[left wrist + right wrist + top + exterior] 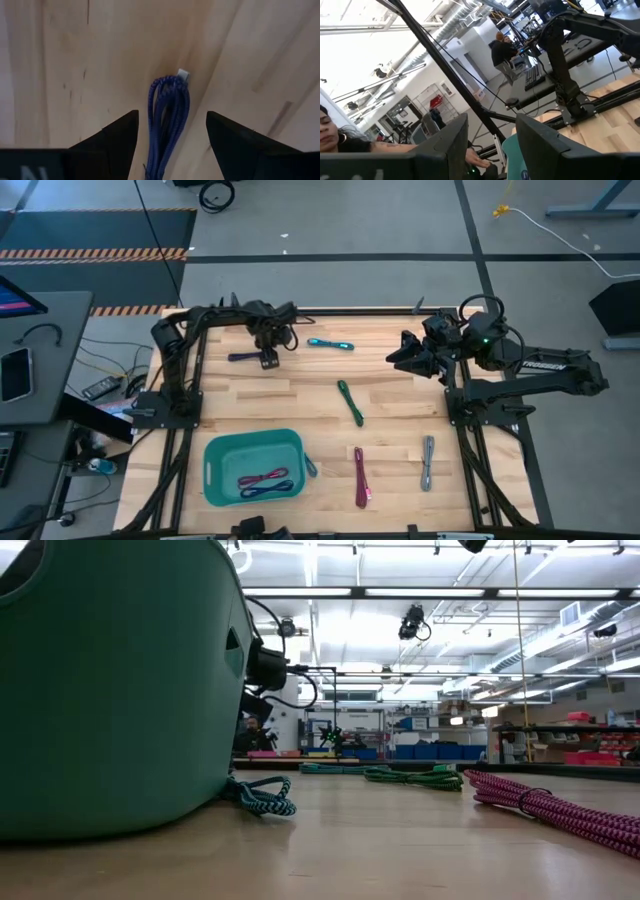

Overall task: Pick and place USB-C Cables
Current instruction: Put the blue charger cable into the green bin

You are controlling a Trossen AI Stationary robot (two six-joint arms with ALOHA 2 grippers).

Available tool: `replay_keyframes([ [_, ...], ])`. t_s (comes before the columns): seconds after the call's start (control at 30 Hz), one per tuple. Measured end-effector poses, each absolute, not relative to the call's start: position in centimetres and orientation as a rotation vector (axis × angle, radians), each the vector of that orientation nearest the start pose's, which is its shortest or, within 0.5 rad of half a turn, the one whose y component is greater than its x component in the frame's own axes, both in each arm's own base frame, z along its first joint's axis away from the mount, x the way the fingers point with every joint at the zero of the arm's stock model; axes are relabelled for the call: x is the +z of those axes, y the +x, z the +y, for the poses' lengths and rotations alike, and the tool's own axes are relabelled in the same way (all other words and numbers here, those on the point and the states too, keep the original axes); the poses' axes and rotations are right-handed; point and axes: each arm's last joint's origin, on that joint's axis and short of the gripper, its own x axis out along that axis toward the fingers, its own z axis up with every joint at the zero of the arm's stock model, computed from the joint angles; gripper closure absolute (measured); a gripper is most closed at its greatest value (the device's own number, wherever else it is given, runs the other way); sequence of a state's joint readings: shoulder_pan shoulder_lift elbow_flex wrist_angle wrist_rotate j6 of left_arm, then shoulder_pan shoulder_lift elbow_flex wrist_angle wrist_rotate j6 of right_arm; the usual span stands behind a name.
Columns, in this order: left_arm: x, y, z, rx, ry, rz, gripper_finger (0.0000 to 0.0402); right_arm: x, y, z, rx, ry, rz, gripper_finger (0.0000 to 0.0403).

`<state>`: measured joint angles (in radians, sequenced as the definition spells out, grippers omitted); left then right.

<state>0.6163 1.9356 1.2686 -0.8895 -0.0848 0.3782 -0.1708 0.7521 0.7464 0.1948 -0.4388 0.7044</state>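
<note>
USB-C cables are spread all over the table. The purple cable [167, 125] at the far-left end is the one in play: the left gripper [267, 360] sits right over it, and in the left wrist view its fingers stand wide apart with the bundle running straight down the gap between them. That looks like a deliberate lineup, straddling the coil across its narrow width so a squeeze would catch all the strands at once. Nothing is pinched yet, as far as I can tell.

Two cables already lie in the teal bin [220, 452] near the front-left, so I'd guess that's the drop spot. A striped teal cable [262, 796] lies on the wood touching the bin's outside wall. Still out: a cyan cable [330, 343] at the far side, a green cable [350, 401] mid-table, a magenta cable [360, 476] and a grey cable [428, 462] toward the front.

The right gripper [405, 356] is parked above the far-right area, fingers parted and holding nothing, pointing off into the room.

Surface is a pale butcher-block wooden tabletop [300, 395] in a black frame. Beyond it is a big workshop: strip lights, ceiling ducts, shelving, and a few people standing around.
</note>
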Motion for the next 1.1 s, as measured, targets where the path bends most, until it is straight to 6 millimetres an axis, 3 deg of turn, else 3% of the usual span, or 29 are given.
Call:
replay_keyframes([
  [0.27,13.3,28.2,20.3,0.233,-0.151,1.635,0.0176,36.1,16.5,-1.6,0.32,0.64,-0.083,0.0231],
  [0.37,13.3,28.4,20.0,0.231,-0.15,1.638,0.0222,36.1,16.5,-1.6,0.32,0.639,-0.084,0.0231],
  [0.57,13.4,28.3,19.9,0.245,-0.173,1.649,0.0375,36.1,16.5,-1.6,0.313,0.64,-0.086,0.0231],
  [0.77,14.0,27.7,19.3,0.247,-0.201,1.706,0.0378,36.1,16.5,-1.6,0.313,0.641,-0.086,0.0231],
  [0.97,19.2,27.3,17.4,0.275,-0.222,1.715,0.0378,36.0,16.5,-1.6,0.32,0.64,-0.083,0.0231],
  [1.1,24.1,27.1,15.0,0.327,-0.193,1.592,0.0378,36.0,16.4,-1.6,0.327,0.632,-0.08,0.0231],
])
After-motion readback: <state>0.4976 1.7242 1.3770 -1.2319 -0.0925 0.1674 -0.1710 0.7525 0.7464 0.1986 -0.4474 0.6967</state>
